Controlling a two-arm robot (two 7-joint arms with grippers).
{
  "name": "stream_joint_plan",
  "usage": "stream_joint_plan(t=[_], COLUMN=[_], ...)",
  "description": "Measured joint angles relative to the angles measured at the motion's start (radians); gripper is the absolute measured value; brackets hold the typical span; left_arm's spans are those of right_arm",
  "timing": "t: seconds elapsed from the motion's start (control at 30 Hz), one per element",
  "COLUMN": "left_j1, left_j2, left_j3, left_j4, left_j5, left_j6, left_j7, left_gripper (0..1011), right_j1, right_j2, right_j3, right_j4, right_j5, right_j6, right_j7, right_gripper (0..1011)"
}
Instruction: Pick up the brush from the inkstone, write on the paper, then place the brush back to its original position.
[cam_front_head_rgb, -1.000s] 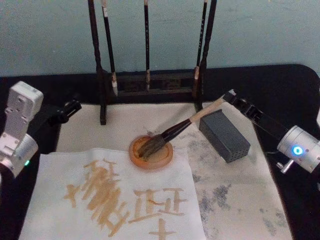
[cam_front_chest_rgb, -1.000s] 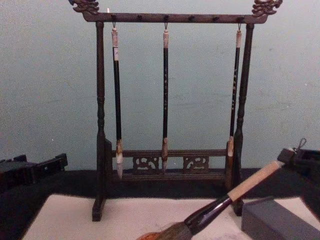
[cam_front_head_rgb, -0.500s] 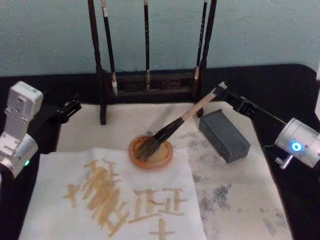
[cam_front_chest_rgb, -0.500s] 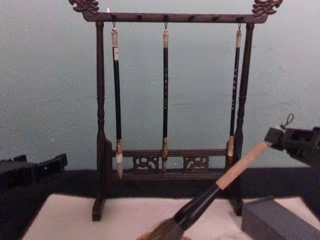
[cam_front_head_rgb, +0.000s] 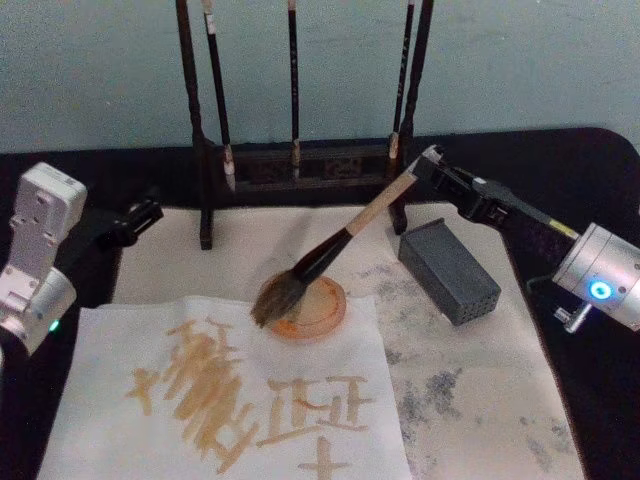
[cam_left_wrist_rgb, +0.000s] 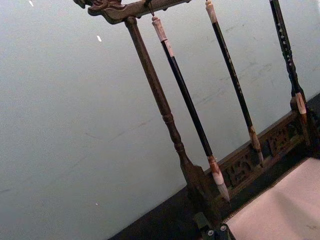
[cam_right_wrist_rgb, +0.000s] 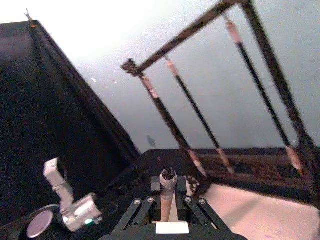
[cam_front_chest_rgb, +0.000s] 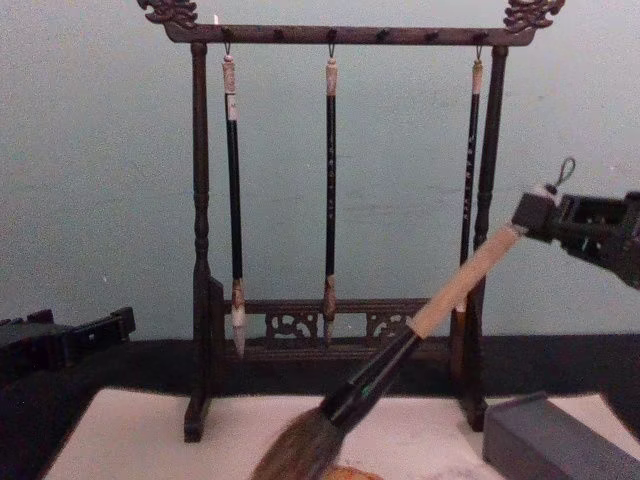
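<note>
Grips the thick tan-handled, black-ferruled calligraphy brush (cam_front_head_rgb: 340, 240) by its far tip in the right black gripper (cam_front_head_rgb: 425, 160) — clamped on it. Holds it tilted, bushy bristles at the round orange inkstone (cam_front_head_rgb: 325, 312)'s left rim, on the cream rectangular paper (cam_front_head_rgb: 165, 255) — dark left gripper (cam_front_head_rgb: 138, 216) parked far left.

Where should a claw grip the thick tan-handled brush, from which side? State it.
Grip the thick tan-handled brush at its handle's bare top, coming from the robot's right: it slants up that way, bristles low over the round orange inkstone. The right claw is shut there; the left claw idles far left.
</note>
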Motion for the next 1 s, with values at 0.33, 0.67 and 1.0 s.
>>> stream_joint_plan(t=[0.33,0.67,1.0], left_j1=[0.0,0.0,0.0], left_j2=[0.0,0.0,0.0], left_j3=[0.0,0.0,0.0], left_j4=[0.0,0.0,0.0], left_j5=[0.0,0.0,0.0], left_j6=[0.0,0.0,0.0], left_j7=[0.0,0.0,0.0], left_gripper=[1002,1002,1002], right_j1=[-0.016,-0.009,0.003], right_j2=[0.024,0.024,-0.004], right_j3=[-0.001,-0.038,-0.07], right_j4=[-0.084,-0.116,-0.115], right_j5=[-0.061,-0.202,-0.312], right_j6=[-0.018,-0.043,-0.054], right_j7=[0.039,0.061,0.063], right_gripper=[170,170,171])
